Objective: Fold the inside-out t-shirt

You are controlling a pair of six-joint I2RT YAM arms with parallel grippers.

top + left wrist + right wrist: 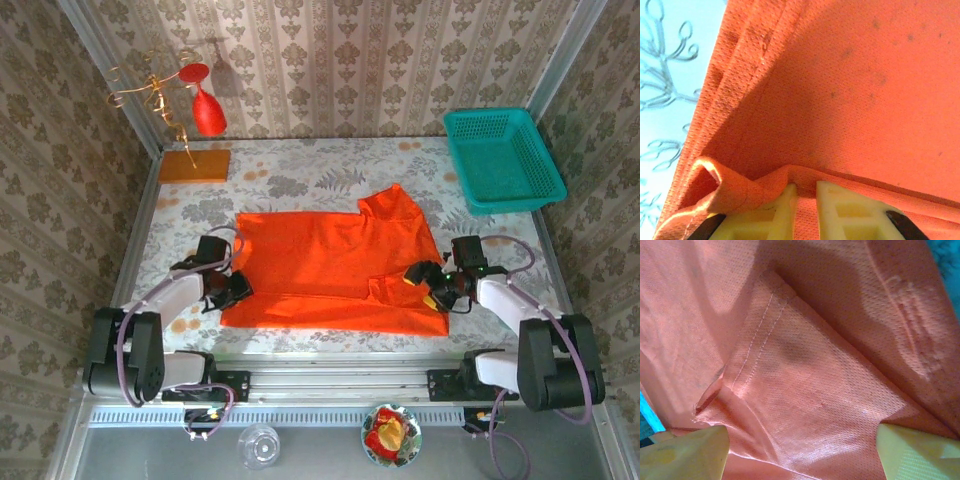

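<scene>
The inside-out t-shirt (330,265) lies spread flat in the middle of the table, bright orange-red, with a sleeve folded in at its lower right. At the shirt's lower left edge, my left gripper (232,290) is part open at the cloth. In the left wrist view a fold of the t-shirt hem (740,187) sits at the tips of the parted pale fingers (840,210). My right gripper (432,285) hovers over the right sleeve. In the right wrist view the fingers (685,452) stand wide apart over the stitched sleeve cloth (805,385), holding nothing.
A teal basket (503,158) stands at the back right. At the back left are an orange-brown board (194,165) and a red wine glass (207,110) hanging on a wire stand. A clear glass (259,445) and a small dish (391,432) sit below the table's near rail.
</scene>
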